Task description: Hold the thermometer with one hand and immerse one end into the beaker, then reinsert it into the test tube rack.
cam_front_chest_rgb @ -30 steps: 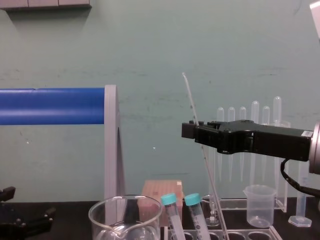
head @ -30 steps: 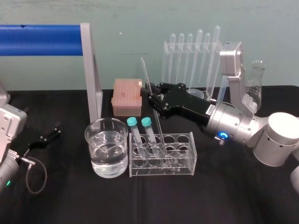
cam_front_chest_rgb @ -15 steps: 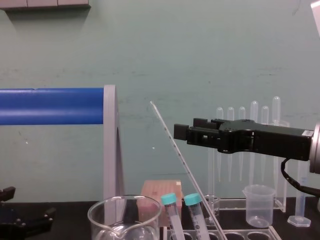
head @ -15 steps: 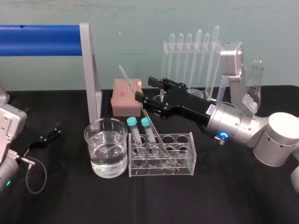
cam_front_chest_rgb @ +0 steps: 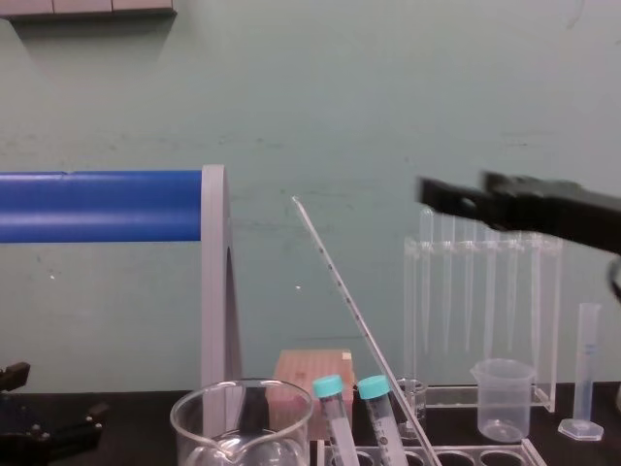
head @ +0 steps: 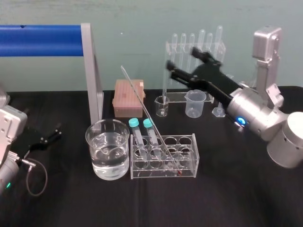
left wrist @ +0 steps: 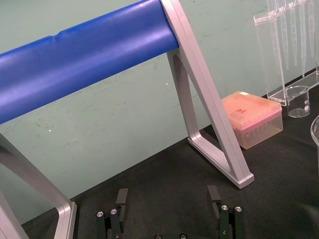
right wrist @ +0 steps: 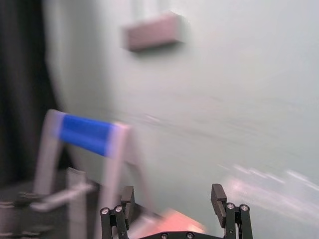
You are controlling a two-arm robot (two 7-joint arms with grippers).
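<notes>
The thermometer [head: 141, 101] [cam_front_chest_rgb: 346, 301] stands free, its lower end in the test tube rack [head: 187, 165] [cam_front_chest_rgb: 456, 454], and it leans steeply to the left over the rack. To the left of the rack stands the beaker [head: 90, 137] [cam_front_chest_rgb: 194, 422], which holds clear liquid. My right gripper [head: 181, 57] [right wrist: 172, 196] [cam_front_chest_rgb: 456, 199] hangs open and empty, high and off to the right of the thermometer, in front of the pipette stand. At the table's left edge rests my left gripper [head: 43, 138] [left wrist: 167, 199], open, with nothing between its fingers.
Two teal-capped tubes [head: 137, 135] lean in the rack's left holes. A blue-barred grey frame [head: 92, 71] stands back left, a pink tip box [head: 129, 97] beside it. Pipette stand [head: 194, 47], small glass beaker [head: 162, 106], plastic beaker [head: 195, 103] and a graduated cylinder [cam_front_chest_rgb: 585, 369] line the back right.
My right gripper opened and let go of the thermometer, which tipped left and now leans in the rack. The gripper then drew back up and to the right.
</notes>
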